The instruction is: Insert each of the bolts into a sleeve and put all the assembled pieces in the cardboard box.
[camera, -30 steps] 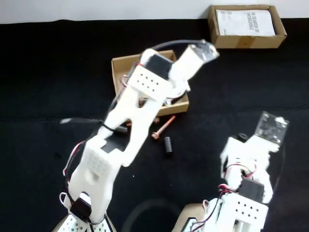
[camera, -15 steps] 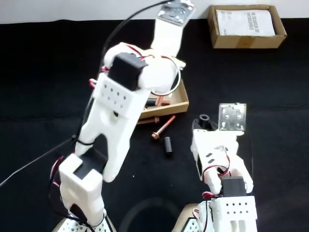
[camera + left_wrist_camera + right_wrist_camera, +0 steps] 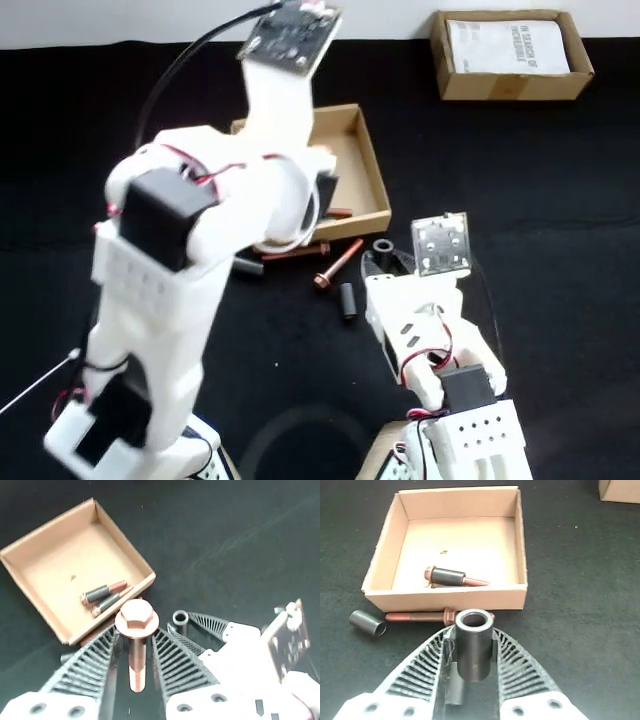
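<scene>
Left gripper (image 3: 136, 633) is clamped on a copper bolt (image 3: 136, 618), head up, near the cardboard box (image 3: 75, 555) at mid-tabletop. Right gripper (image 3: 471, 634) pinches a dark sleeve (image 3: 474, 655) upright, bore showing. Both look stiff, smooth, probably slippery, so grip mid-length. A loose bolt (image 3: 415, 616) and spare sleeve (image 3: 367, 622) lie beside the box wall, with two assembled pieces (image 3: 451, 576) inside.

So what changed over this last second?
The left arm rose and drew back from over the box, a bolt in the left pincer. The right pincer, holding a sleeve, swung in toward the loose bolt. Box and loose bolt stayed put.
</scene>
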`<state>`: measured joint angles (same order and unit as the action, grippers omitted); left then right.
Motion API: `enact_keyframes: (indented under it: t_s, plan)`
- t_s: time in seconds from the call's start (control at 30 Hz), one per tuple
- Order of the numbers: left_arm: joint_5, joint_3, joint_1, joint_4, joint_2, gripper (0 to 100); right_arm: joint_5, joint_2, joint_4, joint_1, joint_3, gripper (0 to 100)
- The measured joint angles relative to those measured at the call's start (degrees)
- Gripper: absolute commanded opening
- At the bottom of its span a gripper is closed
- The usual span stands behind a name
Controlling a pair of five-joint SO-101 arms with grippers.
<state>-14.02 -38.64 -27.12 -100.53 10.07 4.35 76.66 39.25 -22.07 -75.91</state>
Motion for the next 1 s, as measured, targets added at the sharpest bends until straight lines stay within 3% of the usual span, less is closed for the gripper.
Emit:
enact_keyframes:
  t_s: [0.17, 0.57, 0.77, 1.0]
  plan:
    - [-0.18, 8.26, 0.0, 3.96, 0.97, 1, 0.0, 0.0, -0.18, -3.78, 0.0, 0.7]
    - [-0.18, 35.08, -0.09, 35.87, 0.88, 1, 0.0, 0.0, -0.26, -5.19, 0.0, 0.7]
    - [-0.53, 40.79, -3.34, 39.47, 0.88, 1, 0.0, 0.0, -0.26, -5.19, 0.0, 0.7]
    - [-7.12, 40.97, -4.13, 39.65, 0.88, 1, 0.0, 0.0, -2.55, -5.1, 0.0, 0.7]
